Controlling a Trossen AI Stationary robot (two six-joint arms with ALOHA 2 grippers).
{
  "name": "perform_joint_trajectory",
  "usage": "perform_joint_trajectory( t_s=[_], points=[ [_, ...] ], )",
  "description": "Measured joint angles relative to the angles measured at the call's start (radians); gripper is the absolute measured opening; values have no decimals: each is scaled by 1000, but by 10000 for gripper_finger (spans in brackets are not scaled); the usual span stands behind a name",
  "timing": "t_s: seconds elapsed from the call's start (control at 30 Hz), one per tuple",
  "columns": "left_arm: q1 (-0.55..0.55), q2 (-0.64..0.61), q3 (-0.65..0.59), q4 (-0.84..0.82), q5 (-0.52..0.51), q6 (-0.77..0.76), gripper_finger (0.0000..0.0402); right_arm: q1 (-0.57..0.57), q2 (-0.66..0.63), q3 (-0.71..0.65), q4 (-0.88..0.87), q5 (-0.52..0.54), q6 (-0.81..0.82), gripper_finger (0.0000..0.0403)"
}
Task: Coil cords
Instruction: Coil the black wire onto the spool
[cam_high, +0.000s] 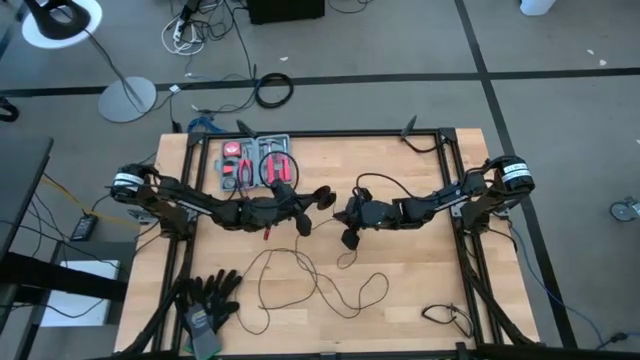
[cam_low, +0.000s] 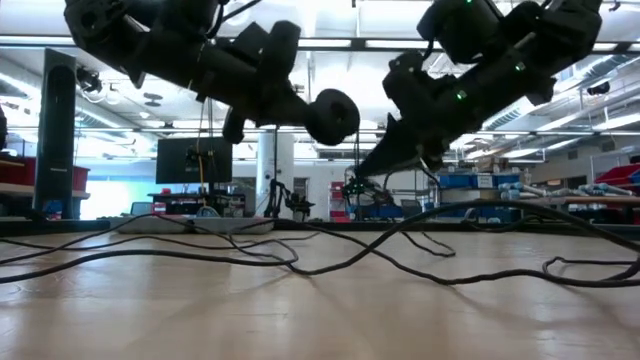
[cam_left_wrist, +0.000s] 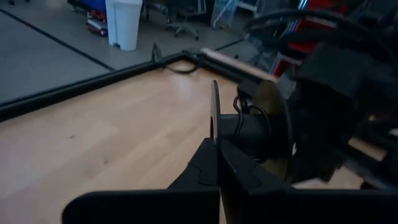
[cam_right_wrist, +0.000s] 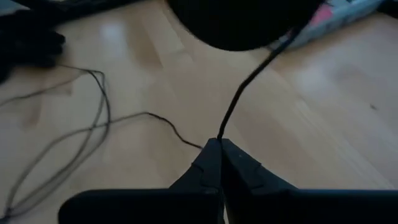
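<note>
The cord is a thin black wire whose slack loops lie on the wooden table near its front edge; they also show in the low view. It ends at a round black disc held in the air over the table's middle. My left gripper is shut on that disc. My right gripper, just right of the disc, is shut on the wire a short way below it. My left gripper pinches the disc's thin rim between its two fingers, coming nearly level from the table's left. The disc is lifted clear and stands on edge. My right gripper pinches the wire between its fingertips, slanting down from the table's right. Above the fingers the wire runs straight to the disc. Past them it drops slack to the loops on the table.
A tray of red-handled tools sits at the table's far edge, behind the left arm. Black gloves lie at the near left corner. A short black cable lies at the near right. Bare wood shows right of the loops.
</note>
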Motion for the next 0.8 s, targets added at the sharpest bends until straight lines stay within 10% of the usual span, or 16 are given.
perform_joint_trajectory(
  t_s=[0.8],
  points=[
    [45,154,40,123,-63,-151,0,2,0,65,-18,-59,-89,0]
  ],
)
